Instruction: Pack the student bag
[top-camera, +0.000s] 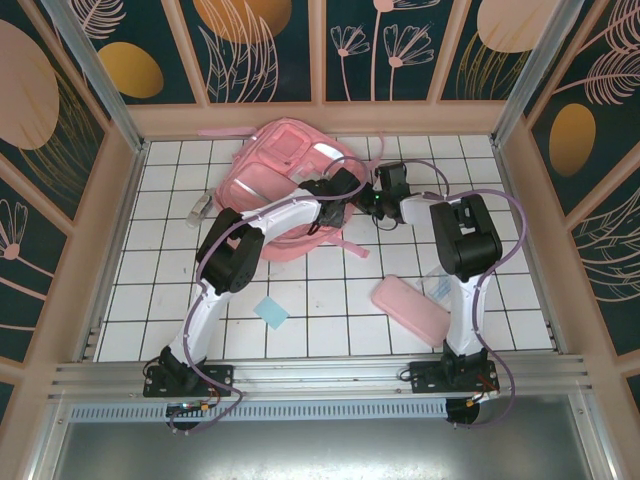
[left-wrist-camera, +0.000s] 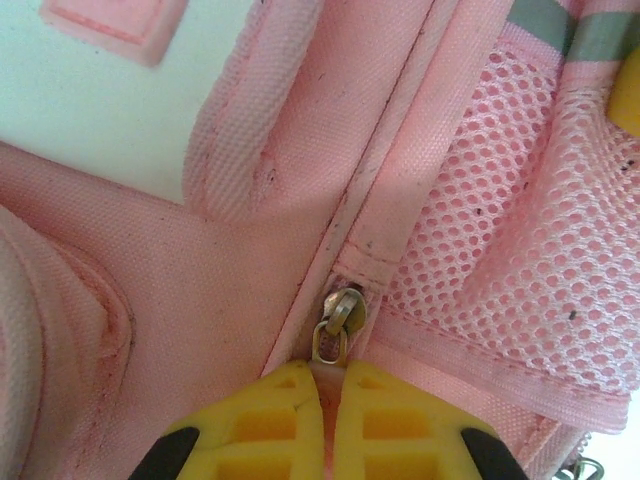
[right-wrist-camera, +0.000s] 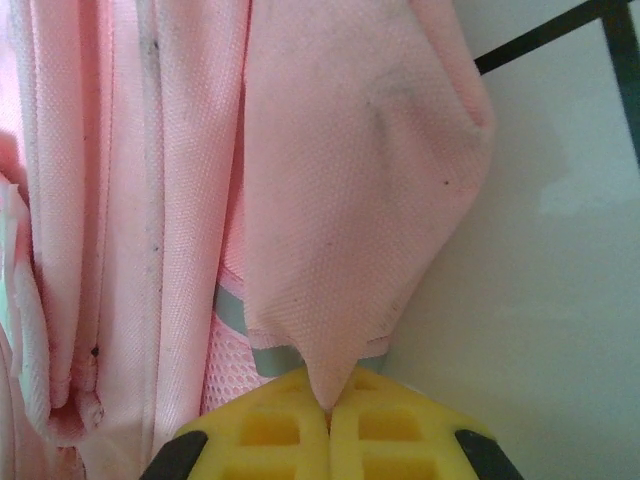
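Packing barely begun: large pink fabric backpack (top-camera: 275, 175) at the table (top-camera: 330, 330) far edge looks zipped; left gripper (left-wrist-camera: 325, 400) pinches its zip pull (left-wrist-camera: 340, 325), right gripper (right-wrist-camera: 328, 405) a fabric flap (right-wrist-camera: 350, 200); flat pink pencil case (top-camera: 410, 310) lies outside

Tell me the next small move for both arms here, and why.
Probably draw the left gripper gently along the zip track while the right gripper holds firm. The left is shut just below the zip slider, apparently on its pull, and the right pinches a fold of the student bag, which could brace the fabric.
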